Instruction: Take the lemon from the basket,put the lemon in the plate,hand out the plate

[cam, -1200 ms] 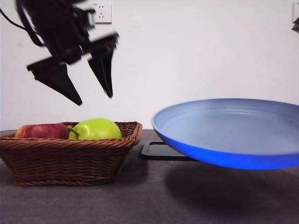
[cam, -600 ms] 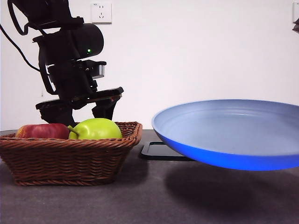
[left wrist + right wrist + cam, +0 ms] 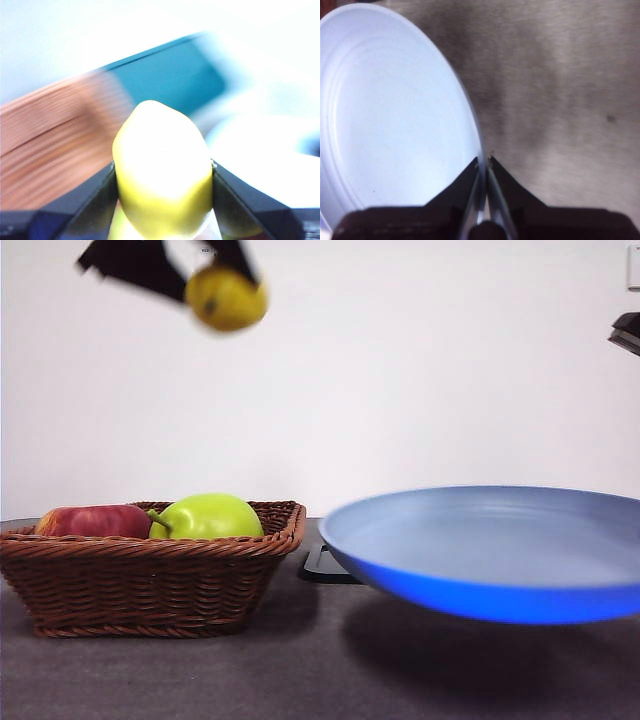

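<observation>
Front view, left to right: the basket (image 3: pixel 150 565) stands on the dark counter (image 3: pixel 300 670) at the left, holding a red apple (image 3: pixel 90 520) against its left end and a larger yellow-green stemmed fruit (image 3: pixel 207 516) beside it, both rising above the braided rim. High above the basket, near the upper edge of the view and blurred by motion, the left claw (image 3: pixel 200 270) grips the lemon (image 3: pixel 227 298), which hangs well clear of the basket and its fruit; in the left wrist view the lemon (image 3: pixel 162 172) fills the gap between the two black jaws, which press on its two flanks, with the basket's weave (image 3: pixel 55 145) blurred behind it. A wide band of bare white wall separates the lemon from everything below it. Just right of the basket a flat black tray (image 3: pixel 320 565) lies on the counter, partly hidden by the plate (image 3: pixel 480 550), which is held above the counter and casts a shadow on it, its right part running out of the view. In the right wrist view the right claw (image 3: pixel 484 161) is closed on the plate's rim (image 3: pixel 400 130), one jaw on each face of the edge, over open grey counter. No brand, label or legible writing is visible on any item.
</observation>
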